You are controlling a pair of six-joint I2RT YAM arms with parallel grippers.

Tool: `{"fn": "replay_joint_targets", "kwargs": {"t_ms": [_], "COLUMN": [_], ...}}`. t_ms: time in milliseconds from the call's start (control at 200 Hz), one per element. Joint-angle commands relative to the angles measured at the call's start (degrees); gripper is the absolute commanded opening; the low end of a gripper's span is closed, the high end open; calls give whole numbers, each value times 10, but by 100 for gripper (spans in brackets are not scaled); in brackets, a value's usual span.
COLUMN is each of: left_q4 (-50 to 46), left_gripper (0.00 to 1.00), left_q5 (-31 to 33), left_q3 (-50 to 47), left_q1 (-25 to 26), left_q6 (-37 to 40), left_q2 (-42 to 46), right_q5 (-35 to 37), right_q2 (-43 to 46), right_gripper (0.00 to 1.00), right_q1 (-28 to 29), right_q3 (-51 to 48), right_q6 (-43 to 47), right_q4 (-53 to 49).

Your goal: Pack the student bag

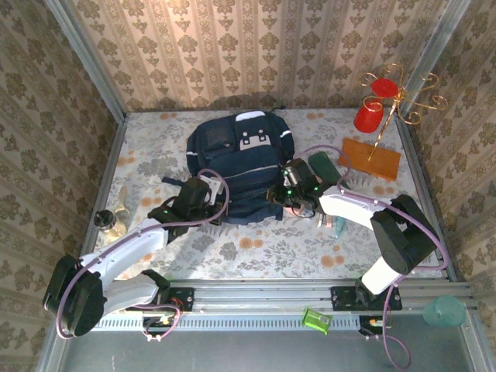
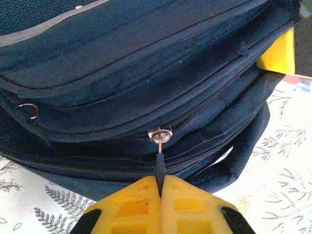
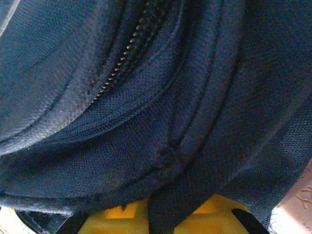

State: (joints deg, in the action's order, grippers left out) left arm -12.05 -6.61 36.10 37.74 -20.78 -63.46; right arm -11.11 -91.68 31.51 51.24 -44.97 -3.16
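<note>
From the top view, the student bag (image 1: 240, 155) lies flat in the upper middle of the frame on the floral surface (image 1: 256, 256), with my left hand (image 1: 200, 200) and right hand (image 1: 291, 190) at its lower edge. In the left wrist view, the left hand (image 2: 160, 184) is closed on the thin zipper pull (image 2: 159, 153); I judge a skewed tug could slip it free or jam the slider. In the right wrist view, the right hand (image 3: 170, 219) has a fabric fold between its yellow pads (image 3: 122, 217), but I cannot tell whether they are clamped. A loose hold would let the bag drag.
</note>
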Motion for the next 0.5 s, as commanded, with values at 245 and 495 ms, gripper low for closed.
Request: {"fn": "replay_joint_targets", "kwargs": {"t_ms": [245,495], "left_q4": [-44,-36], "left_gripper": [0,0], "left_q5": [51,96], "left_q3": [-4,-16], "left_q1": [-58,-77], "left_q6": [22,18], "left_q2": [31,28], "right_q5": [-36,-35], "right_q2": [1,-12], "right_gripper": [1,0], "right_q1": [-99,-127], "right_q3": [66,125], "right_q6": [148,218], "right_q4": [-114,-187]}}
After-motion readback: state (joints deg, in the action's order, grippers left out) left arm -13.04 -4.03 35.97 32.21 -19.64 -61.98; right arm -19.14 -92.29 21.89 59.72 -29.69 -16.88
